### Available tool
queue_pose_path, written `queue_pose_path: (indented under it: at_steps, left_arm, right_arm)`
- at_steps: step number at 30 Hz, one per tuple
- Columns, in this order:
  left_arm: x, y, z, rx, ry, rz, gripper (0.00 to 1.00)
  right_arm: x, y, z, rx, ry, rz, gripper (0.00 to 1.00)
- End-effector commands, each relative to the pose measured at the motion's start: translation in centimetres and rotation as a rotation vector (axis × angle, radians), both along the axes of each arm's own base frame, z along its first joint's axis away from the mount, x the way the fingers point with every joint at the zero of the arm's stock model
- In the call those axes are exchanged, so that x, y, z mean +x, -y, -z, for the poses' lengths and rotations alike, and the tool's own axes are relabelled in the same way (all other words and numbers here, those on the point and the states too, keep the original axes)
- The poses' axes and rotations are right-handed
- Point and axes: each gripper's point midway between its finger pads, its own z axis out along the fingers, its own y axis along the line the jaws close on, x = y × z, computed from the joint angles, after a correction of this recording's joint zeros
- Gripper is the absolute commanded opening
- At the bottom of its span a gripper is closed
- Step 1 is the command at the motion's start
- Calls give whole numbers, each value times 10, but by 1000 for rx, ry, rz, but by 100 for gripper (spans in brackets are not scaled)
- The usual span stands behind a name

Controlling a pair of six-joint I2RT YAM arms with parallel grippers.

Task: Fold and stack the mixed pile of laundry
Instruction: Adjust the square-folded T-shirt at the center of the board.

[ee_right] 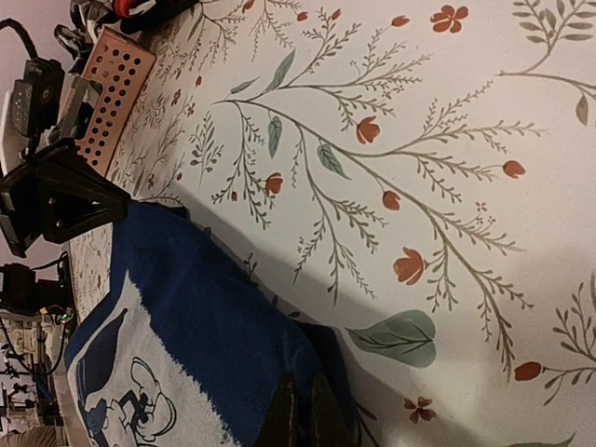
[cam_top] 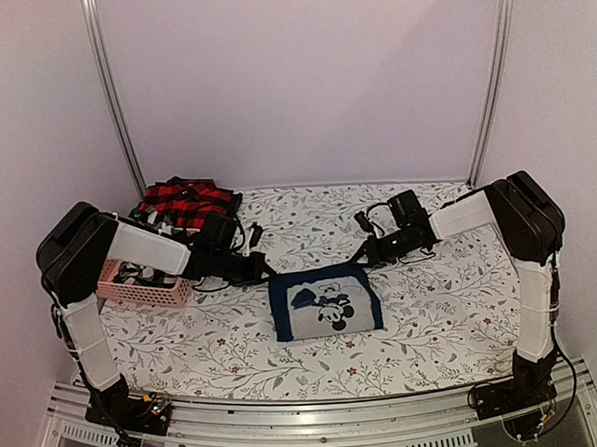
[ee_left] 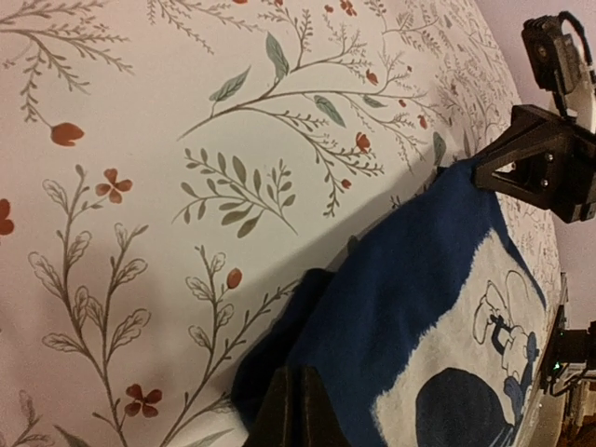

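A folded navy blue garment (cam_top: 325, 302) with a white cartoon print lies flat on the flowered table cover, midway between the arms. My left gripper (cam_top: 266, 270) is at its far left corner, and in the left wrist view the gripper (ee_left: 298, 374) is shut on the navy cloth (ee_left: 419, 279) there. My right gripper (cam_top: 365, 257) is at the far right corner, shut (ee_right: 303, 382) on the garment's (ee_right: 196, 289) edge. A red-and-black plaid piece (cam_top: 185, 201) lies heaped at the back left with other dark laundry.
A pink slotted basket (cam_top: 147, 288) stands at the left, under my left forearm, and also shows in the right wrist view (ee_right: 107, 88). Metal frame posts (cam_top: 117, 103) rise at both back corners. The flowered cover (cam_top: 434, 317) spreads to the right and front.
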Motion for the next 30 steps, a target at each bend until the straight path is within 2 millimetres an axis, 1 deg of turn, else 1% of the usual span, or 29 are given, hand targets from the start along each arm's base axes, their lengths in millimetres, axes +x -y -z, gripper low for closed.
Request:
queue_pose_path:
  at_steps: [1,3,5,8,10,12,15,18,19,22,23,26,27,28,29,30]
  left_arm:
    - [12,3,-14,-26,41,0,0]
    - [14,2,-16,-22,51,-6,0]
    - [16,1,-20,-16,61,-13,0]
    - [19,2,-24,-10,75,-8,0]
    - [21,3,-22,-3,74,0,0]
    - [24,5,-21,2,78,9,0]
    - [26,6,-13,16,70,9,0]
    - [30,2,-3,35,57,-8,0]
    - [31,0,1,45,49,-17,0]
    - [34,-7,10,72,40,-41,0]
    - [34,-9,11,82,40,-47,0]
    - [36,-13,11,93,46,-54,0]
    - [37,-14,10,97,52,-59,0]
    - [38,-15,9,101,58,-61,0]
    - [39,-16,7,106,64,-62,0]
    - [40,-17,3,112,76,-65,16]
  right_arm:
    - [-5,1,-36,35,63,0,0]
    - [-6,4,-45,30,80,12,0]
    - [-6,9,-49,19,93,29,0]
    - [-5,20,-49,5,88,65,0]
    - [-5,27,-47,-4,85,85,0]
    - [-5,32,-40,-14,73,94,0]
    - [-5,32,-30,-18,57,93,0]
    - [4,29,-18,-18,55,97,0]
    - [6,27,-11,-22,47,98,0]
    - [11,24,-4,-14,34,96,0]
    - [12,23,0,-15,23,98,0]
    - [12,23,4,-20,15,99,1]
    - [12,23,3,-21,18,100,3]
    - [12,24,2,-24,19,100,9]
    - [13,25,0,-30,20,106,21]
    - [14,27,-5,-41,35,114,35]
